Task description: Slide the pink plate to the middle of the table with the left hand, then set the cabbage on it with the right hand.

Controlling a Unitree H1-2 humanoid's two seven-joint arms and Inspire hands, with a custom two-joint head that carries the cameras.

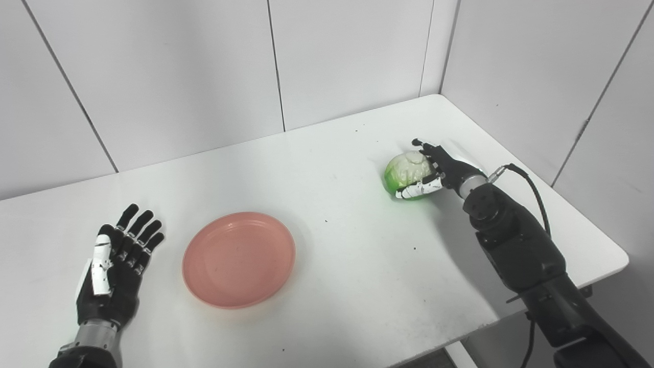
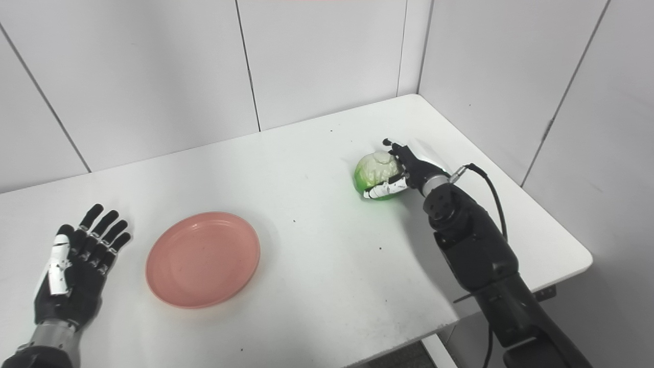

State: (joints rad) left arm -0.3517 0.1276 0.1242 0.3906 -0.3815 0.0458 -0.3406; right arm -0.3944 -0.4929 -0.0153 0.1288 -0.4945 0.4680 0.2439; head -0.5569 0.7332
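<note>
Pink plate (image 1: 238, 259) near centre, left hand (image 1: 115, 266) open beside it. Right hand (image 1: 434, 171) open around cabbage (image 1: 406, 171); placement pending.

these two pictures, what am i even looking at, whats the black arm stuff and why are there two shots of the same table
Both pictures come from two cameras side by side on a humanoid robot's head, so they show one scene from slightly different spots. The black arms coming up from the bottom edge are the robot's own, each ending in a robot hand with fingers and a thumb.

On the white table lies a pink plate, with nothing on it. The left robot hand rests beside the plate, open, fingers spread, touching nothing. The right robot hand is over by the far right of the table, its fingers open around a green and white cabbage. The cabbage is still sitting on the table.
</note>
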